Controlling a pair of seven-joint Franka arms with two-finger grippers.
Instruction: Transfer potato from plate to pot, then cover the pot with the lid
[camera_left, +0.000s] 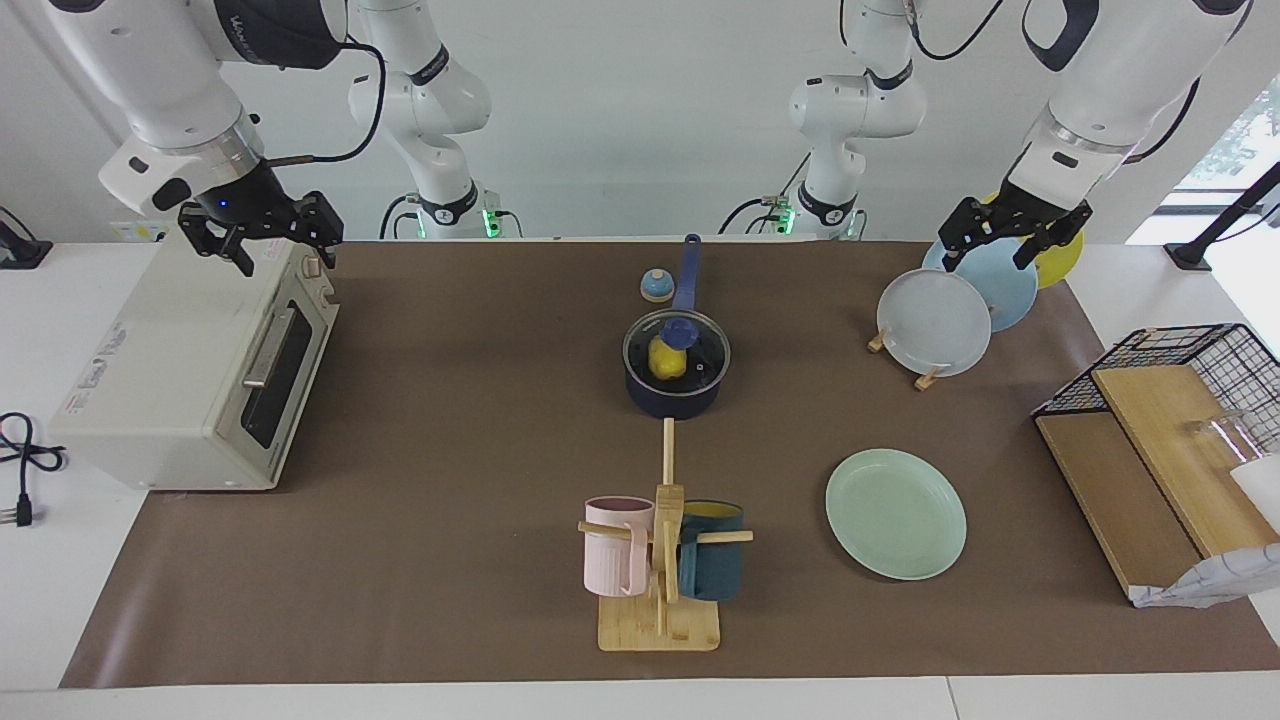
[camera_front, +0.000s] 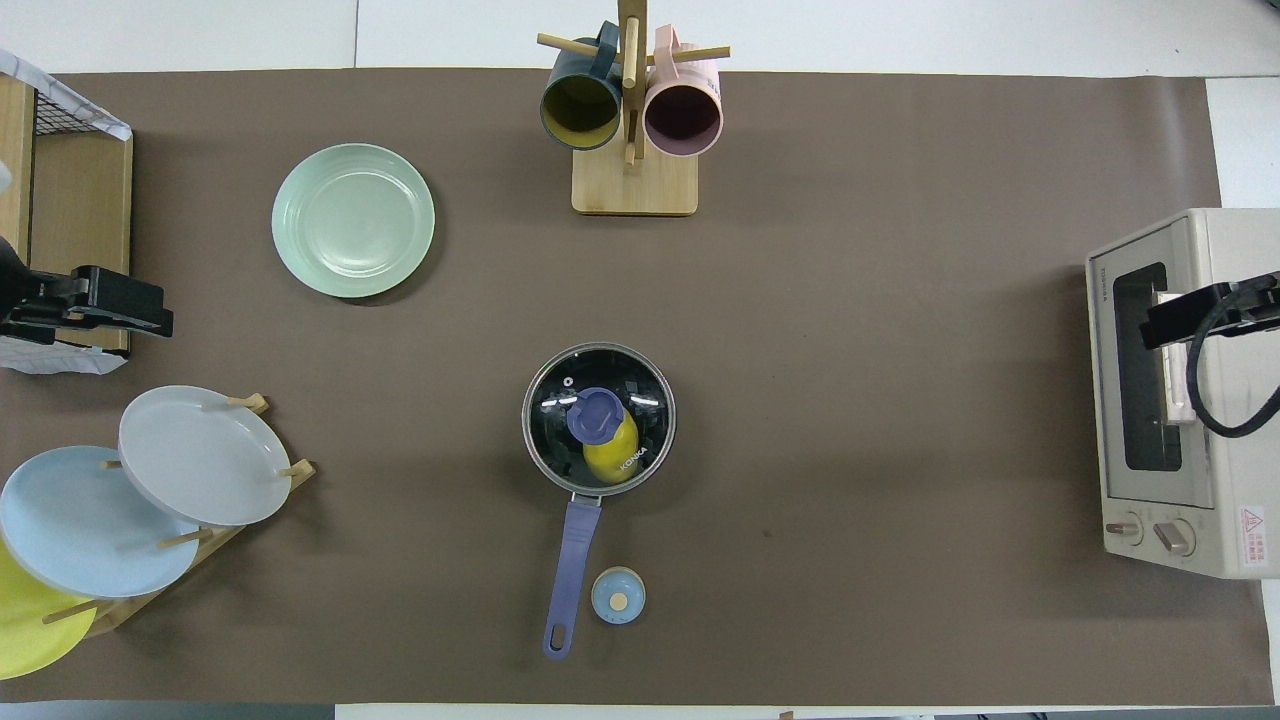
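Yellow lumpy potato (camera_left: 666, 360) sat in navy saucepan (camera_left: 672, 392) under clear glass lid (camera_left: 676, 345), frame centre; mint-green plate (camera_left: 895, 513) bare. Left gripper (camera_left: 1012, 237) upper right, right gripper (camera_left: 262, 235) upper left, both spread, gripping nothing, well apart from pot.

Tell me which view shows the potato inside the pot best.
The overhead view: it looks straight down through the glass lid, so the potato shows on the pot floor beside the knob. In the facing view the potato is half hidden by the knob.
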